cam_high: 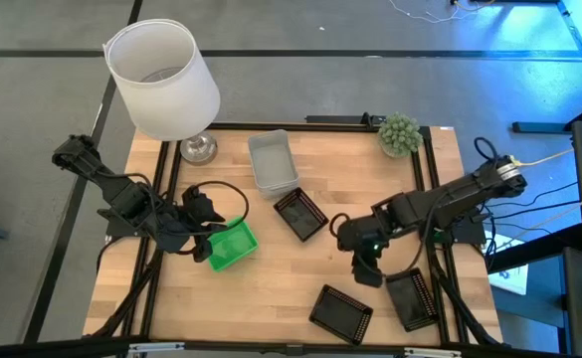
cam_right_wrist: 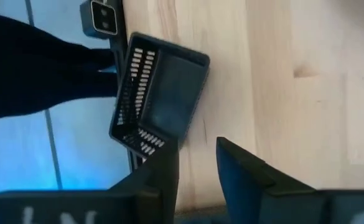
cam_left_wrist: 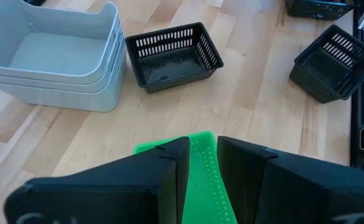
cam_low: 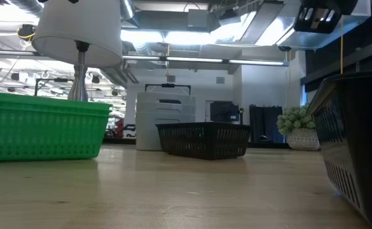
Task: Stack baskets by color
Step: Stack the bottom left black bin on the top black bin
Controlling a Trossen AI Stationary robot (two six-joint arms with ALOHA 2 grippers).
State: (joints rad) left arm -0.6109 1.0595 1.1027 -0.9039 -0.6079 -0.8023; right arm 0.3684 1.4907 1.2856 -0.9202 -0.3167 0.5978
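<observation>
The pale wooden slatted surface [cam_high: 271,278] carries everything, with a white fabric lampshade on a metal foot [cam_high: 163,78] at its far left corner and a small green ball-shaped plant [cam_high: 399,132] at the far right.

The grey-white translucent plastic baskets [cam_high: 273,161] sit nested in one stack near the far middle; the left wrist view shows layered rims, so that colour looks finished. The bright green plastic baskets [cam_high: 233,244] lie left of centre, apparently stacked too, though how many are there cannot be told.

The three black mesh-walled baskets are apart: one at the centre [cam_high: 300,214], one near the front edge [cam_high: 341,312], one at the front right beside the frame rail [cam_high: 412,297].

The left gripper [cam_high: 207,242] is part open well above the green baskets, holding nothing. The right gripper [cam_high: 364,267] hangs between the central and front-right black baskets, its fingers [cam_right_wrist: 158,180] apart and holding nothing.

The step in hand seems to be gathering the black ones. The right arm would do well to straddle one mesh wall squarely, lift the basket clear, align it over another and lower it level so it nests without jamming.
</observation>
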